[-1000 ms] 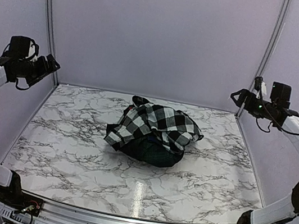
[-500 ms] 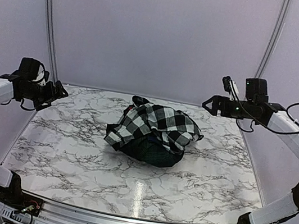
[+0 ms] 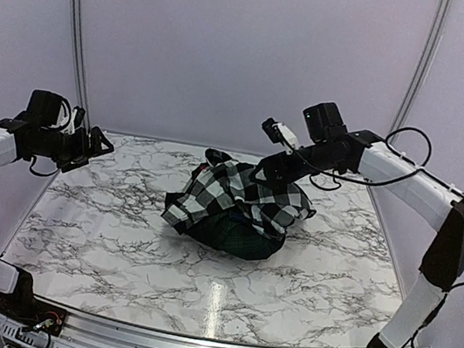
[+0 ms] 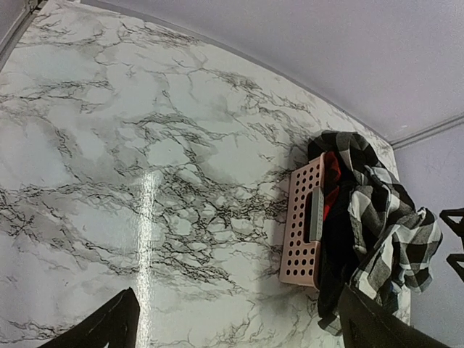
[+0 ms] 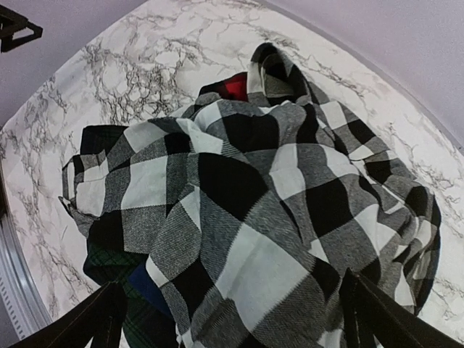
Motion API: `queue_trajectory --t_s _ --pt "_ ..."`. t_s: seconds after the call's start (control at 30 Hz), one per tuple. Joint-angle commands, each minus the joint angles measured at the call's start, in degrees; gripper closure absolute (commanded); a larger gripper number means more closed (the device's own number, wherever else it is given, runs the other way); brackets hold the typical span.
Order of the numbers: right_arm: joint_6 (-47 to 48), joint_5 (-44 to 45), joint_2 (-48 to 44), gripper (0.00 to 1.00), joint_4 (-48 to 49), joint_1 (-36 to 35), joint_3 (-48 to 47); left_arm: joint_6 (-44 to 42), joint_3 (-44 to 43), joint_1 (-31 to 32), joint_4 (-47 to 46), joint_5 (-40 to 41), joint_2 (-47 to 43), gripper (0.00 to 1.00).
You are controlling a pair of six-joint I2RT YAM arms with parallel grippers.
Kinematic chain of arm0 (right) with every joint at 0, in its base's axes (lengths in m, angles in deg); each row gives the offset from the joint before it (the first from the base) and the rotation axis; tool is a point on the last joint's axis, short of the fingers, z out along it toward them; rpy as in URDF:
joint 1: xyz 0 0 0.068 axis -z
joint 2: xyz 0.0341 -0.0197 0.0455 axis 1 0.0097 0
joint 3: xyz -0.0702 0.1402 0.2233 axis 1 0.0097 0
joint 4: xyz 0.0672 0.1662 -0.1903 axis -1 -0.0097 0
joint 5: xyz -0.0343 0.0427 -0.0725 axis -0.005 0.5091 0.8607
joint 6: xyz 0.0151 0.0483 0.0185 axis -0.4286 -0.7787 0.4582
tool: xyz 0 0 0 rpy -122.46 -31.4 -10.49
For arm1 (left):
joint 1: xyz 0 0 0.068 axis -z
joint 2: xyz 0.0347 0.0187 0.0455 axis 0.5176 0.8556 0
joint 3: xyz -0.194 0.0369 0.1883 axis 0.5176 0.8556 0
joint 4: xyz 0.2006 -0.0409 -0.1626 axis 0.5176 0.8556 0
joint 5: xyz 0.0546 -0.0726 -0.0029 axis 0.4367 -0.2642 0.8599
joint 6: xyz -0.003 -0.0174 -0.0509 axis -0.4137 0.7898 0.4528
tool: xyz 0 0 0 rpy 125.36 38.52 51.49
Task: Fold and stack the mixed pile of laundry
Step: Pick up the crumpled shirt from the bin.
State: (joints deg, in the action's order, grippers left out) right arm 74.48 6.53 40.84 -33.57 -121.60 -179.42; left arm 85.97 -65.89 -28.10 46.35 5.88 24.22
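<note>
Marble table (image 3: pixel 99 232): carries your whole job, with nothing folded or stacked on it yet.
Mixed laundry pile (image 3: pixel 240 206): one crumpled heap at the table's middle, a little toward the far edge. All the separating, folding and stacking is left for you.
Black-and-white check shirt (image 5: pixel 239 210): draped over the top of the heap, rumpled and creased. I judge it your first piece to lift.
Green-and-navy plaid garment (image 3: pixel 244 239): bunched beneath the shirt and showing along the near side.
Pink perforated basket (image 4: pixel 303 225): on its side against the heap's left side, partly buried in cloth.
Navy blue T-shirt (image 5: pixel 148 286): only a small fold peeks out under the shirt.
Red patch (image 5: pixel 233 87): a scrap near the far edge; you cannot tell what it belongs to.
Right gripper (image 3: pixel 273 168): spread wide, holding nothing, just above the shirt's far right.
Left gripper (image 3: pixel 104 147): spread wide and empty, well apart from the heap.
</note>
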Motion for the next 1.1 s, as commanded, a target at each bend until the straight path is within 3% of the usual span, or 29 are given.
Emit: queue_trajectory --t_s 0.0,0.13,0.23,0.27,0.3,0.37,0.4,0.7,0.87,1.07 --pt "3.0 5.3 6.4 0.01 -5.6 -3.5 -6.5 -2.7 1.0 2.4 -1.3 -0.7 -1.7 0.01" --pt "3.2 10.1 12.2 0.02 -8.8 -4.9 -11.3 -3.4 0.4 4.6 -1.3 0.5 -1.2 0.01" --pt "2.5 14.6 14.1 0.15 -9.8 -5.1 -13.4 -4.8 -0.9 6.9 -1.2 2.3 -0.5 0.01" --pt "2.1 16.6 14.1 0.24 -9.9 -5.1 -14.0 -5.5 -1.6 7.7 -1.2 3.4 -0.2 0.01" --pt "1.4 19.6 13.8 0.39 -10.1 -5.0 -14.7 -6.3 -2.3 8.6 -1.2 4.1 0.4 0.01" --pt "-0.2 21.9 13.0 0.88 -10.1 -4.1 -16.1 -7.3 -4.1 10.1 -1.3 5.0 1.5 0.01" --pt "-0.9 21.7 12.4 0.99 -10.0 -3.4 -16.9 -7.6 -5.4 10.8 -1.3 5.3 2.3 0.01" --pt "-9.9 25.2 0.1 1.0 -6.5 4.5 -22.4 -9.6 -19.8 20.4 -2.4 8.3 11.6 0.01" --pt "-13.2 31.9 -10.2 1.0 -4.5 9.0 -19.9 -11.8 -31.9 29.5 -2.6 10.2 20.8 0.01" --pt "-16.6 45.7 -21.8 1.0 -5.2 14.2 -13.9 -15.1 -47.6 41.3 -2.4 9.8 37.0 0.01"
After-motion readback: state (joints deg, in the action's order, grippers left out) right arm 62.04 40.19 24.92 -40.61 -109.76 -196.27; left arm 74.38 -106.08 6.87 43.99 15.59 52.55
